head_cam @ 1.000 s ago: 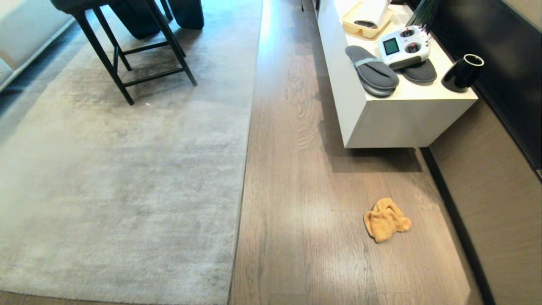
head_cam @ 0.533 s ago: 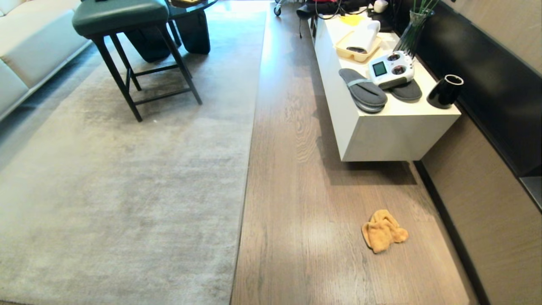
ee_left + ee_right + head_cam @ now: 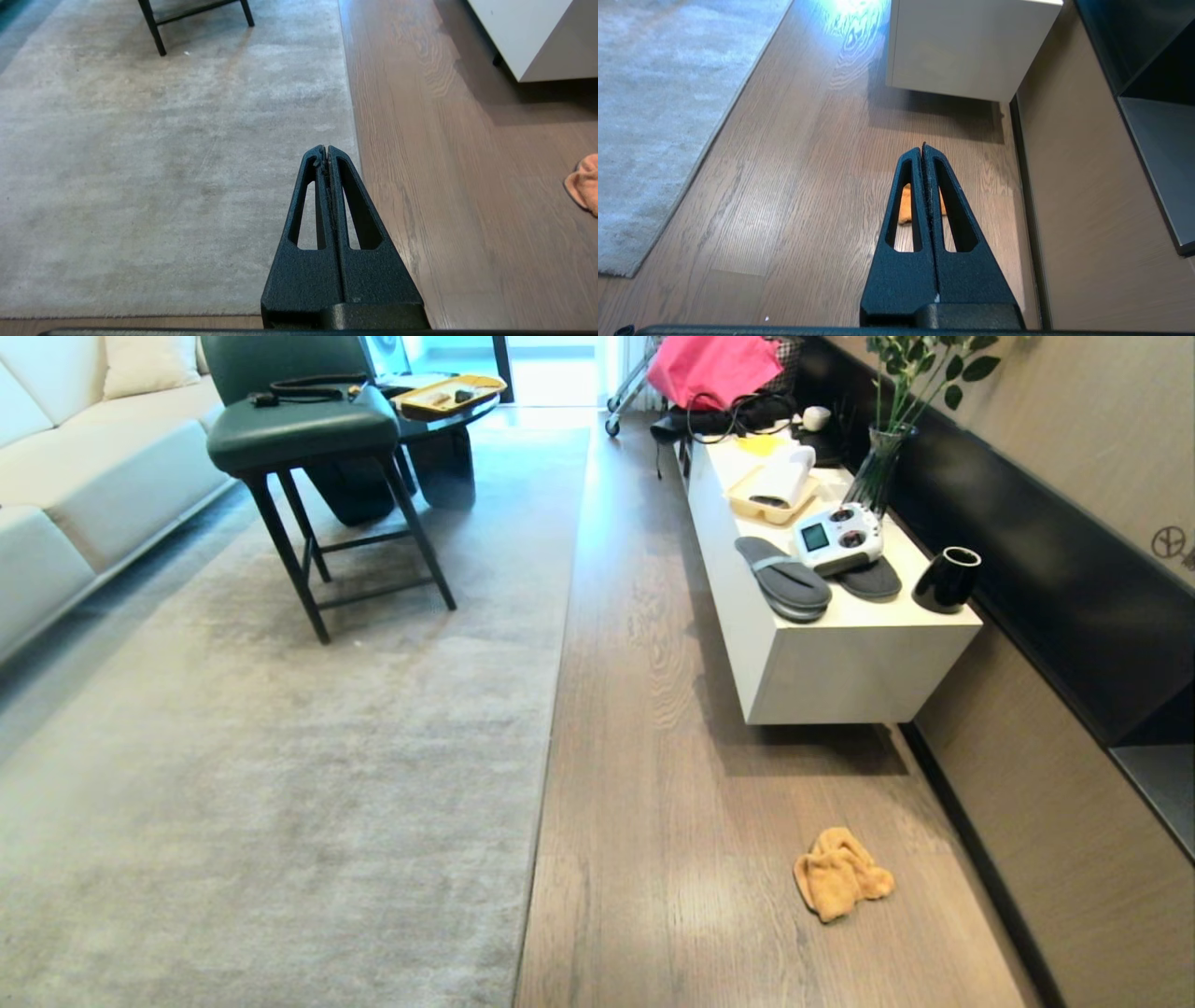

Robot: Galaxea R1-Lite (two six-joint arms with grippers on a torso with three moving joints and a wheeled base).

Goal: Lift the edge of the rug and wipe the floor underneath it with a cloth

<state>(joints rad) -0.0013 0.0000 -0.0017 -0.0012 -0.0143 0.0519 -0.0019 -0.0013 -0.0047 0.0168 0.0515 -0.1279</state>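
A large pale grey rug (image 3: 280, 756) lies flat on the left, its straight rug edge (image 3: 546, 747) running up the head view beside the wood-plank floor (image 3: 672, 821). The crumpled orange-yellow cloth (image 3: 840, 875) lies on the floor at the right, well apart from the rug. Neither arm shows in the head view. My left gripper (image 3: 325, 148) is shut and empty, held above the rug edge (image 3: 352, 116). My right gripper (image 3: 923, 147) is shut and empty, held above the floor (image 3: 794, 186), and its fingers hide most of the cloth (image 3: 906, 205).
A white low cabinet (image 3: 840, 663) stands at the right with grey slippers (image 3: 782, 581), a white controller (image 3: 838, 539), a black cup (image 3: 947, 581) and a vase. A dark-legged stool (image 3: 308, 439) stands on the rug. A pale sofa (image 3: 84, 485) is far left.
The whole head view has shifted downward as the camera tilted up: more of the far room, sofa and stool seat now show. Rug, cloth and cabinet themselves have not moved.
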